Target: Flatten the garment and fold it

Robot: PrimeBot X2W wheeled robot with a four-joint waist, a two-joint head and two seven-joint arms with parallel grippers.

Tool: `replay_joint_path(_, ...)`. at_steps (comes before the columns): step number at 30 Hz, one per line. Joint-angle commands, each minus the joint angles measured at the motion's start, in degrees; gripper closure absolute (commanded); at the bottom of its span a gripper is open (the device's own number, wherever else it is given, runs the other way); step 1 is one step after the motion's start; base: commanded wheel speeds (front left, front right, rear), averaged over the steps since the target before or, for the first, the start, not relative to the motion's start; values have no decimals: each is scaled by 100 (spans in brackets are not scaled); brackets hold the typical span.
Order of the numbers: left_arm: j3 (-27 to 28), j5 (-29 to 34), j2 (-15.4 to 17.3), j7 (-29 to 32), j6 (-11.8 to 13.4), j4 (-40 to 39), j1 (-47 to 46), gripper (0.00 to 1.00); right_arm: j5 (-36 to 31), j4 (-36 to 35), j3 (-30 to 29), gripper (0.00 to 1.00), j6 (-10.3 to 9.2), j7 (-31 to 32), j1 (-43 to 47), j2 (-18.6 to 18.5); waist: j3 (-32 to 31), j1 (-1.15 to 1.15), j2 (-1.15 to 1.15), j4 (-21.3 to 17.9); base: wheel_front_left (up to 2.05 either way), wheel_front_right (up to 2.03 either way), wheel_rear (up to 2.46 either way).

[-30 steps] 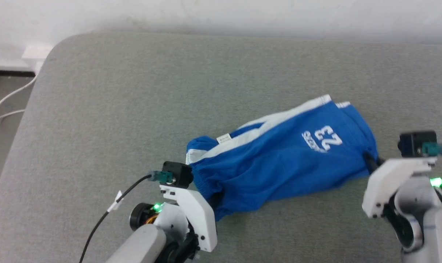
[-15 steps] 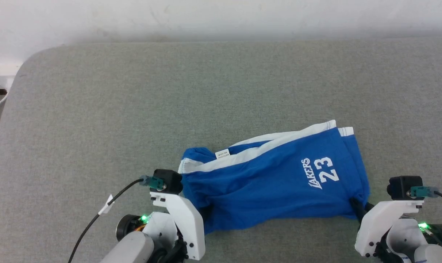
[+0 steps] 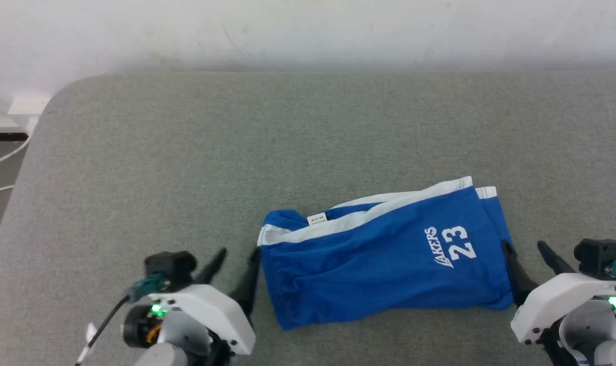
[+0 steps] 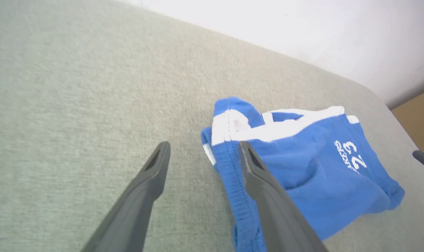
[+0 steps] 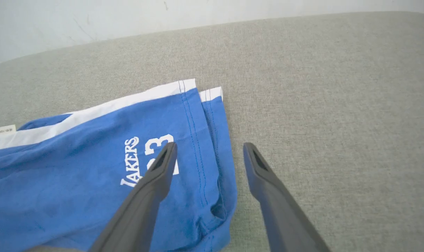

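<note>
The garment is a pair of royal-blue shorts with white side stripes and white "LAKERS 23" print, lying folded over lengthwise on the grey surface, waistband to the left. My left gripper stands open just left of the waistband, its right finger beside it. In the left wrist view, the left gripper is empty, with one finger over the garment. My right gripper is open at the leg-hem end. In the right wrist view, the right gripper straddles the hem of the garment without holding it.
The grey fabric-covered table runs back to a white wall, with a rounded corner at the far left. A white cable and a white box lie beyond that edge. A brown floor shows past the table.
Both grippers have opened and let go of the garment, which now rests flat on the table. The left gripper has drawn back leftward. The head camera has also shifted.
</note>
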Motion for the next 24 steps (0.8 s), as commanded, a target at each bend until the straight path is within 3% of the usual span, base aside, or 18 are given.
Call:
replay_joint_path(1,76,108,14,-252,14,-16,56,0,-25,-38,-9,0,-6,-102,-20,7,-27,0,0,47,0,0,0)
replay_joint_path(5,281,571,-12,-1489,-62,166,-90,0,-219,29,14,0,-6,-415,-193,7,-61,0,0,140,0,0,0)
replay_joint_path(8,427,870,-98,-1932,-159,434,-267,0,-289,255,-12,0,-6,-525,-397,7,-69,0,0,185,0,0,0)
replay_joint_path(15,1301,1784,-675,-2010,-616,347,-449,0,-377,1127,-107,0,-6,-279,-922,7,-65,0,0,256,0,0,0)
replay_joint_path(24,2302,2648,-1184,-2011,-1330,469,-267,0,-379,2405,-351,0,-6,660,-1545,7,-48,0,0,253,0,0,0)
